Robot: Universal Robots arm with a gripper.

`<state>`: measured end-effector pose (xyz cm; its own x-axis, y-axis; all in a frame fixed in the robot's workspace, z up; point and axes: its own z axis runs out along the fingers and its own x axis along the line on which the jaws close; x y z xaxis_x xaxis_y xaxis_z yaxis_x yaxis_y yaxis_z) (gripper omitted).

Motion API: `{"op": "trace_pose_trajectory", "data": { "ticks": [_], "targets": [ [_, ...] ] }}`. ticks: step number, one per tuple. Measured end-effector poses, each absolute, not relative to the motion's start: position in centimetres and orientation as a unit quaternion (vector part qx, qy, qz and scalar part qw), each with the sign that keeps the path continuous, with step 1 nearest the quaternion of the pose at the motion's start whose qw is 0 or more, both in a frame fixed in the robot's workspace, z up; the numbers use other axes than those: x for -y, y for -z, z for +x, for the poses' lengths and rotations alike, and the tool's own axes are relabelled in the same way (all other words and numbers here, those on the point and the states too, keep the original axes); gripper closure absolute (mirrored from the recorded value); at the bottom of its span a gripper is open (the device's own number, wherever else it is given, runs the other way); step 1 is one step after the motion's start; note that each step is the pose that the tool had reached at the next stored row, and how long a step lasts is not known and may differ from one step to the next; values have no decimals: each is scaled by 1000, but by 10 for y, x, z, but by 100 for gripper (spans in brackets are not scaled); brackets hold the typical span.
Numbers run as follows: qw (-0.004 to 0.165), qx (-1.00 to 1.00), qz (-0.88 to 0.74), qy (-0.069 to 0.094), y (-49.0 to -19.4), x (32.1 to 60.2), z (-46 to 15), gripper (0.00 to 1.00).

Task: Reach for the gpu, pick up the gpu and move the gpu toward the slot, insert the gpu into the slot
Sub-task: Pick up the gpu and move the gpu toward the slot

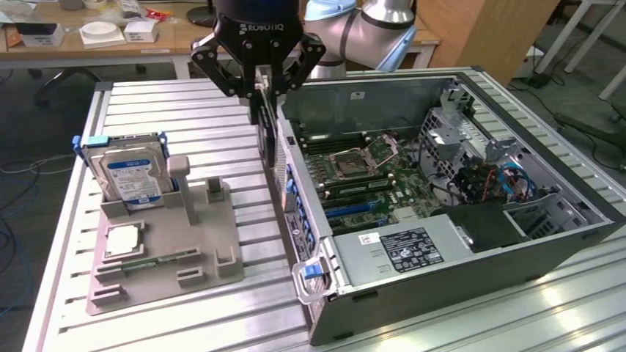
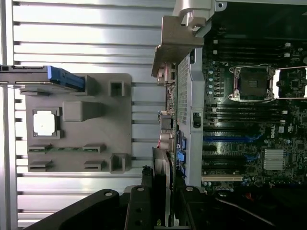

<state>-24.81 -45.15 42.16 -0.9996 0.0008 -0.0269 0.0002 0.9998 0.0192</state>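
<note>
I'm getting bright, even overhead light. The ribbed tabletop (image 1: 562, 312) throws white glare in the exterior view and looks washed out on the wrist view, while the computer case (image 1: 470, 273) interior is dim. The pincer (image 2: 162, 192) reads dark and slightly soft.

Ribbed metal table (image 1: 196, 117); matt grey plastic holder (image 1: 210, 242); bare metal case (image 1: 362, 106); matt black jaws

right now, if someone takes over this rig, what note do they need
hand: shut on the gpu, card held on edge and hanging down.
where: gpu is in the air just outside the wall of the open computer case.
done: gpu picked up, clear of the table.
left: carry it over the motherboard and insert it; the blue slots are empty, gpu not yet in.
</note>
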Motion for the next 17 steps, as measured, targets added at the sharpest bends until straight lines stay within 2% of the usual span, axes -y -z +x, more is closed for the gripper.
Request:
{"op": "trace_pose_trajectory", "data": {
  "ticks": [17],
  "targets": [
    [13,-1000,0,-10,-421,451,-234,73]
  ]
}}
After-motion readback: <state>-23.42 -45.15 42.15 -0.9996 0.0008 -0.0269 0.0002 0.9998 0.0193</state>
